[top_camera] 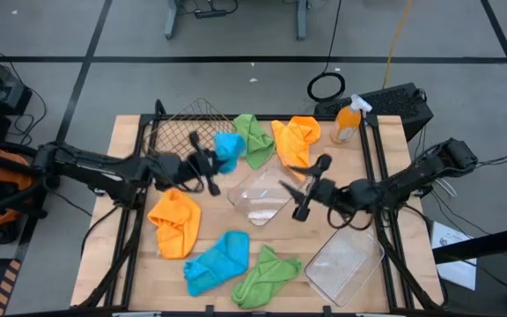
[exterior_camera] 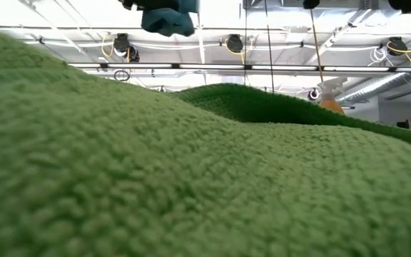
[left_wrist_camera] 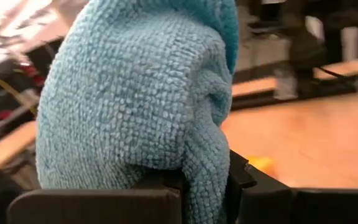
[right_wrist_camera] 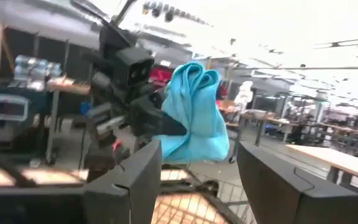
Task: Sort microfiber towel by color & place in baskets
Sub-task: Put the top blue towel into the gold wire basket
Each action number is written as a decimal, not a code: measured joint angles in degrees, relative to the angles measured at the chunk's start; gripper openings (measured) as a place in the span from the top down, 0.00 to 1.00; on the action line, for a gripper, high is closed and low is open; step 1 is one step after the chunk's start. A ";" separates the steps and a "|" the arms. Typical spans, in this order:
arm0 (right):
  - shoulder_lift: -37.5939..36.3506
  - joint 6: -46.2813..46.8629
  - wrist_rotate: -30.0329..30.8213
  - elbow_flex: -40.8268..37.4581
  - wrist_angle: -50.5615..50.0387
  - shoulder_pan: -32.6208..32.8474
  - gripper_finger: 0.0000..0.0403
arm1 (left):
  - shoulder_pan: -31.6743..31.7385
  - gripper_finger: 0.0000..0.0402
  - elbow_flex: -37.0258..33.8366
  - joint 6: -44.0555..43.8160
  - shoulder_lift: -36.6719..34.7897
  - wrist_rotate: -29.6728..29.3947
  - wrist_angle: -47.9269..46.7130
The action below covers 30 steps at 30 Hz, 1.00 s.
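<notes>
A blue towel (top_camera: pixel 228 148) is held clamped in the left jaws (top_camera: pixel 216 158), lifted beside the wire basket (top_camera: pixel 179 128); right jaws (top_camera: pixel 299 192) are spread, empty. Baskets appear unfilled; approx. five towels left on table (top_camera: pixel 126 264)

Btwn left gripper (top_camera: pixel 211 167) w/ blue towel (top_camera: pixel 229 148) and right gripper (top_camera: pixel 299 187): clear tray (top_camera: pixel 262 201) lying below the gap. Wire basket (top_camera: pixel 183 129) just behind left gripper. Bare wood centre-front, ringed by orange towel (top_camera: pixel 176 222), blue cloth (top_camera: pixel 218 262), green cloth (top_camera: pixel 267 275), 2nd tray (top_camera: pixel 343 262).
</notes>
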 joint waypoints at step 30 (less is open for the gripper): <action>1.69 1.49 -0.12 0.00 -5.60 1.32 0.51 | 35.26 0.88 -0.02 0.19 -5.64 26.00 -28.82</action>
